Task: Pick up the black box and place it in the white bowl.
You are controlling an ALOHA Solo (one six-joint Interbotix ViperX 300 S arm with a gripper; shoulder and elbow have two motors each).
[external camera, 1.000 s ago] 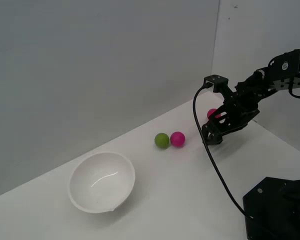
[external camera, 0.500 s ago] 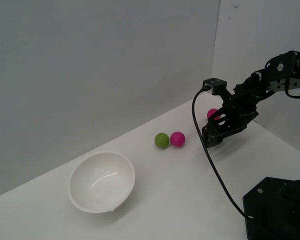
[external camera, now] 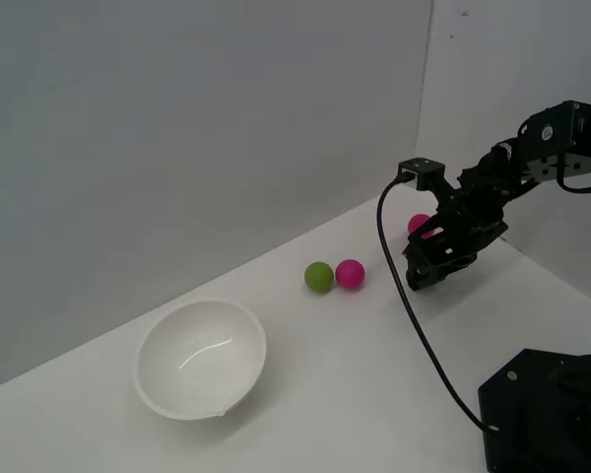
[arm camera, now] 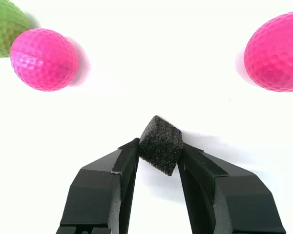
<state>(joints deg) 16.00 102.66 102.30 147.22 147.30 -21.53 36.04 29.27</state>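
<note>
The white surface is plain and smooth. The white bowl, glossy, deep and round, sits well apart from the fingers, with nothing in it. Beyond the fingertips lie three dimpled balls: one pink ball touching a green ball to one side, another pink ball to the other. The fingers, angular black plastic, are closed to a narrow gap, pinching the black box, a small matte, grainy, foam-like cube turned corner-up between them.
</note>
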